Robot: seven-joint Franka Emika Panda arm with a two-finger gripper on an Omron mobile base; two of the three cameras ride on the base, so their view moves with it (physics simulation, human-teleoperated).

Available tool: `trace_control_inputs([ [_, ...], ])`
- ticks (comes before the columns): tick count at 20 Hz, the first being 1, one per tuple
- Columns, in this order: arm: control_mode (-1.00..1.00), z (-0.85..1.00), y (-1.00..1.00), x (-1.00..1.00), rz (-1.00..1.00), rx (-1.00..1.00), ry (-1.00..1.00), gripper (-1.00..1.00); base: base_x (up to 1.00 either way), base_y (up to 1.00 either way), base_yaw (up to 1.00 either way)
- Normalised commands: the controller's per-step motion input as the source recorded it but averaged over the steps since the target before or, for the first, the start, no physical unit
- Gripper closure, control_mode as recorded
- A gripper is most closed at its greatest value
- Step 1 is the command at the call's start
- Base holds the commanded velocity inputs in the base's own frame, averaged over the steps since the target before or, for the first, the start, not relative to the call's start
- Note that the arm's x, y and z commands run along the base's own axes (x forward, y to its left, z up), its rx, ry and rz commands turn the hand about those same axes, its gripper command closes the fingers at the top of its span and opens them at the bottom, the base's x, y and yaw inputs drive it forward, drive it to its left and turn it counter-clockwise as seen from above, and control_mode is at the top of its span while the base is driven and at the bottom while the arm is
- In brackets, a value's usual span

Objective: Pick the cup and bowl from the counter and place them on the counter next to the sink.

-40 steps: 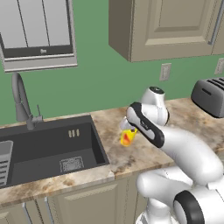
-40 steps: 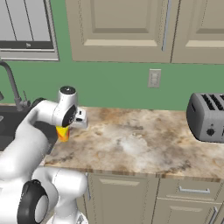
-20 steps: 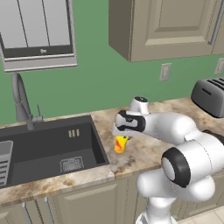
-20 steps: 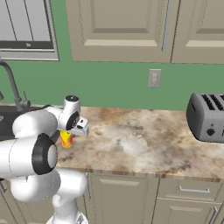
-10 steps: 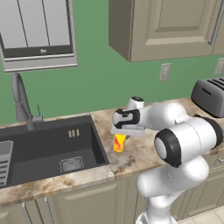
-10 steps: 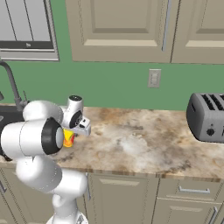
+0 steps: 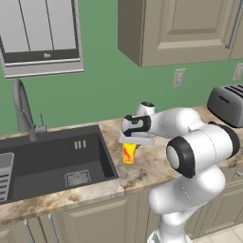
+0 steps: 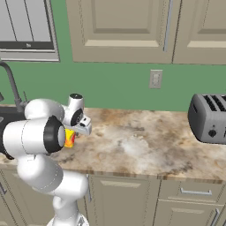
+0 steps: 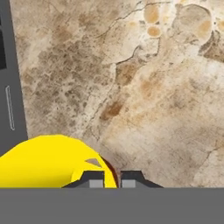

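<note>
The cup (image 7: 128, 153) is stood upright on the counter (image 7: 156, 161), just right of the sink (image 7: 52, 163). The faucet (image 7: 21, 110) is set at the sink's back edge. Directly above the cup the gripper (image 7: 135, 141) is positioned, pointing down. A toaster (image 8: 208, 117) is placed at the far right end of the counter, well apart from the cup. Wall cabinets (image 8: 145, 31) are hung above the counter, and an outlet (image 8: 155, 79) is mounted on the wall behind it.
</note>
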Motion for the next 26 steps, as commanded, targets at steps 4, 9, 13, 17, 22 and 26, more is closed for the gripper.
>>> trace_control_inputs([
  [4,-1.00,0.00,0.00,0.00,0.00,0.00,0.00,-1.00,0.00,0.00,0.00],
  [9,-1.00,0.00,0.00,0.00,0.00,0.00,0.00,-1.00,0.00,0.00,0.00],
  [13,-1.00,0.00,0.00,-0.02,0.00,0.00,0.00,-1.00,0.00,0.00,0.00],
  [17,-1.00,0.07,0.00,-0.10,0.00,0.00,0.00,-1.00,0.00,0.00,0.00],
  [22,-1.00,0.20,0.00,-0.12,0.00,0.00,0.00,-1.00,0.00,0.00,0.00],
  [26,-1.00,0.23,0.00,-0.23,0.00,0.00,-0.01,-1.00,0.00,0.00,0.00],
])
